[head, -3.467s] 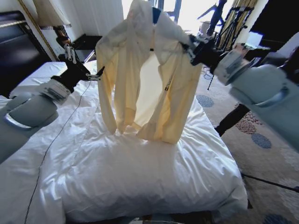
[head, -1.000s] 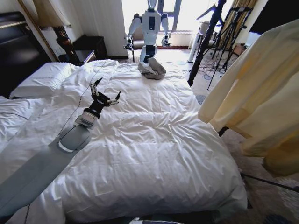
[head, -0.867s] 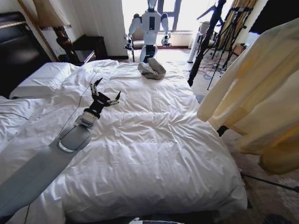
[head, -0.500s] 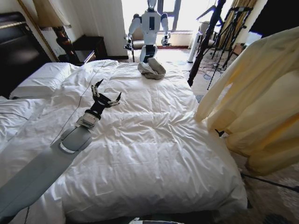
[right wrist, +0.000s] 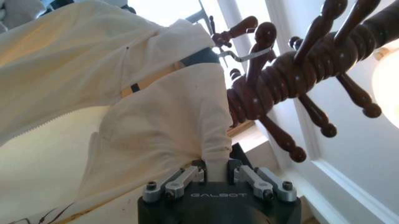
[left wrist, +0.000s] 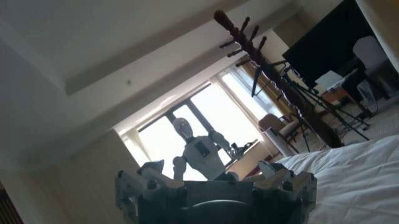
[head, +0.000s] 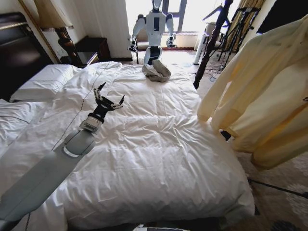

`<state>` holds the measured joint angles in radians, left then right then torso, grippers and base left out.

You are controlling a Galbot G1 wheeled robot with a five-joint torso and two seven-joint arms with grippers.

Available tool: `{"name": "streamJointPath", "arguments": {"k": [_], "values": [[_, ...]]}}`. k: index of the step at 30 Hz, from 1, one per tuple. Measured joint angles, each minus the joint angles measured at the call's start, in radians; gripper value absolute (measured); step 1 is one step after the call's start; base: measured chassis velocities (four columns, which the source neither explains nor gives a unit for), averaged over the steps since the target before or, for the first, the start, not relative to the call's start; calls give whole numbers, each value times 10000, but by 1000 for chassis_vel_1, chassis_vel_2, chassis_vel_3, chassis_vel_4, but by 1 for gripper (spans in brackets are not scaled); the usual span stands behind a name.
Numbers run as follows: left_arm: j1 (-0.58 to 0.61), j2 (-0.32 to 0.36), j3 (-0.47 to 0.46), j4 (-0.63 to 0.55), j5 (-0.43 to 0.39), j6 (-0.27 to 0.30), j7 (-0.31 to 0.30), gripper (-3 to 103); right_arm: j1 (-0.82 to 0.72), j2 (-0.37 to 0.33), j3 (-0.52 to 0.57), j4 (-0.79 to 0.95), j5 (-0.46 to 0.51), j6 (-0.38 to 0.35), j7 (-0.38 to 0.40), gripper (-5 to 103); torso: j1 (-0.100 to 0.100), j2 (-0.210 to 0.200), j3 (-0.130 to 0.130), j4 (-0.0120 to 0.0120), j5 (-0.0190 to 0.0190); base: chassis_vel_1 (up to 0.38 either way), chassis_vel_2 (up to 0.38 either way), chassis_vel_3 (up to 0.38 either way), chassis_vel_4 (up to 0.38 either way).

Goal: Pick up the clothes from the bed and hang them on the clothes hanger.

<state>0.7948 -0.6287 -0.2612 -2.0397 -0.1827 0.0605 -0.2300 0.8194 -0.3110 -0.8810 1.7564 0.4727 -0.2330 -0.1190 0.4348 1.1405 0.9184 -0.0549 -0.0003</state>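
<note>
Your top is drifting left since a second ago, hanging at 3 o'clock off the bed. Right gripper is pinching its fabric beside the rack; left gripper is hovering splayed over the duvet.

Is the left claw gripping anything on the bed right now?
No, the left claw hovers open and empty over the bed.

Left gripper with fingers spread apart, white bed beside it, wooden coat stand rising beyond the bed, white humanoid robot before a bright window, dark screen.
</note>
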Motion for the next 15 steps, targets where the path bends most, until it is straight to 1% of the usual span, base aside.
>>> {"name": "streamJointPath", "arguments": {"k": [2, 5, 6, 7, 9, 11, 14, 15], "values": [[-20, -28, 63, 29, 12, -3, 4, 100, 476, -176, -494, 115, -129, 73, -71, 15, -1, 0, 0, 3, -5, 0, 0, 0, 0], [-93, -44, 126, 49, 12, -3, 16, 100, 690, -317, -760, 205, -250, 144, -38, 15, -1, 1, -1, 6, -7, 0, 0, 0, 0], [-93, -44, 126, 49, 12, -3, 16, 100, 690, -317, -760, 205, -250, 144, -38, 15, -1, 1, -1, 6, -7, 0, 0, 0, 0], [-114, -43, 138, 55, 12, -3, 20, 100, 764, -380, -848, 267, -287, 145, 59, 13, -1, 1, 0, 5, -6, 0, 0, 0, 0], [-112, -15, 144, 81, 12, -5, 29, 100, 900, -502, -999, 344, -287, 152, 178, 13, 0, 1, 0, 8, -4, 0, 0, 0, 0], [-100, -14, 145, 93, 12, -16, 31, 100, 961, -559, -1065, 362, -287, 175, 178, 13, 0, 1, 0, 10, -5, 0, 0, 0, 0], [-35, -25, 150, 107, 23, -37, 50, 100, 1164, -832, -1247, 482, -175, 205, 144, 13, 0, 1, 0, 12, -10, 0, 0, 0, 0], [-13, -27, 151, 110, 30, -39, 52, 100, 1211, -956, -1256, 529, 17, 205, 31, 13, 0, 1, 0, 12, -13, 0, 0, 0, 0]]}}
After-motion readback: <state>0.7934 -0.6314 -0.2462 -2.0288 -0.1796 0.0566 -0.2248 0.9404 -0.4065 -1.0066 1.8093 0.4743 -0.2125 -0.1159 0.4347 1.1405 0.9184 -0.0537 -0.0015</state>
